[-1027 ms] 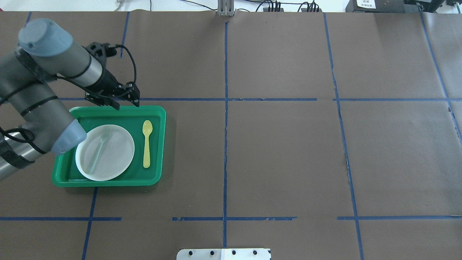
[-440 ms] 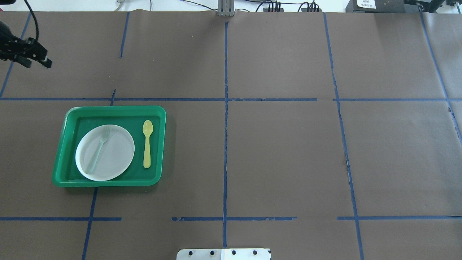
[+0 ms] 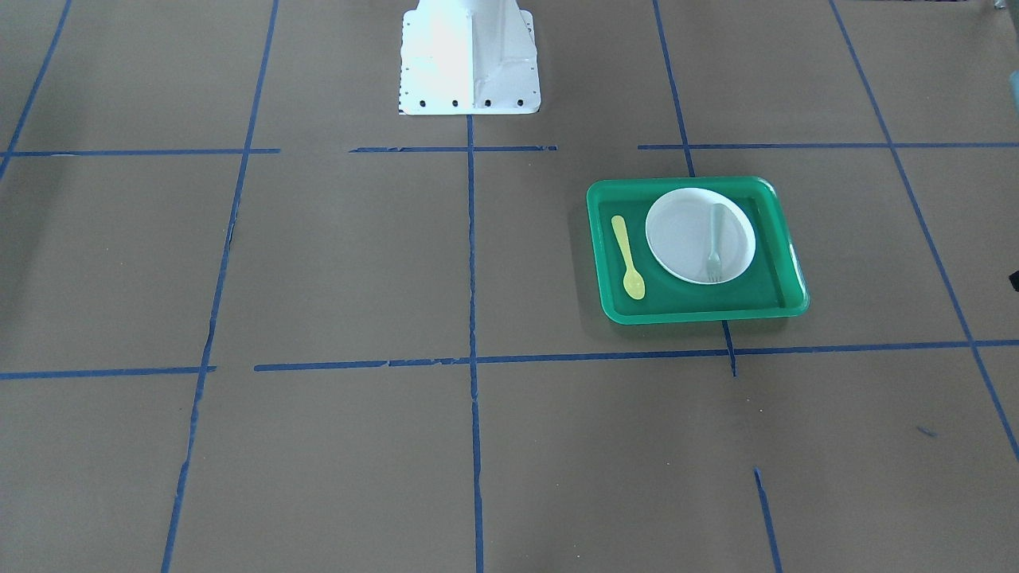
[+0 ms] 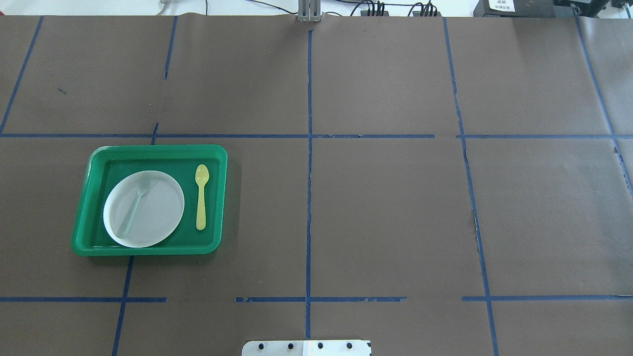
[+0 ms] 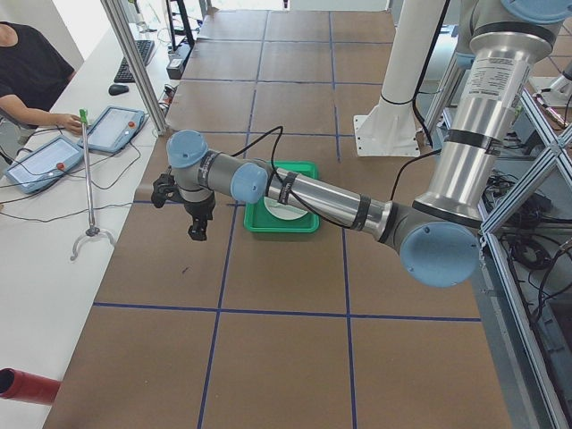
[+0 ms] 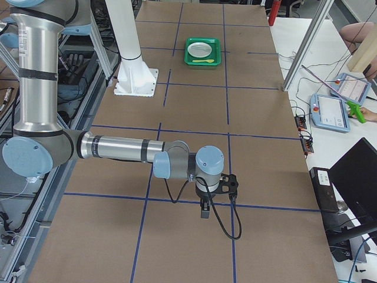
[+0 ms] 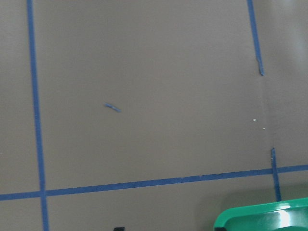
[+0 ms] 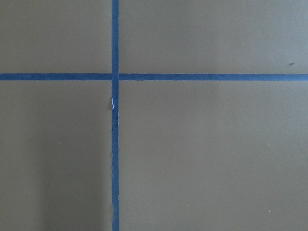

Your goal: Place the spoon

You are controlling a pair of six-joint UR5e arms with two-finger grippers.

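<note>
The yellow spoon (image 4: 201,197) lies flat on the floor of the green tray (image 4: 148,150), to the right of the white plate (image 4: 160,210), with its bowl pointing away from the robot. It also shows in the front view (image 3: 628,257) and small in the exterior right view (image 6: 205,61). A pale grey-green fork (image 4: 134,205) lies on the plate. My left gripper (image 5: 198,231) shows only in the exterior left view, hanging beyond the tray's far left corner; it is part open. My right gripper (image 6: 204,212) shows only in the exterior right view, far from the tray; I cannot tell its state.
The table is covered in brown paper with blue tape lines. The white robot base (image 3: 470,56) stands at the table's near middle. The left wrist view shows a corner of the tray (image 7: 260,216). Operators and tablets (image 5: 112,128) are at a side desk.
My left arm has drawn back from the tray's far edge, gone to the left and left the overhead view. The spoon, fork, plate and tray have not moved.
</note>
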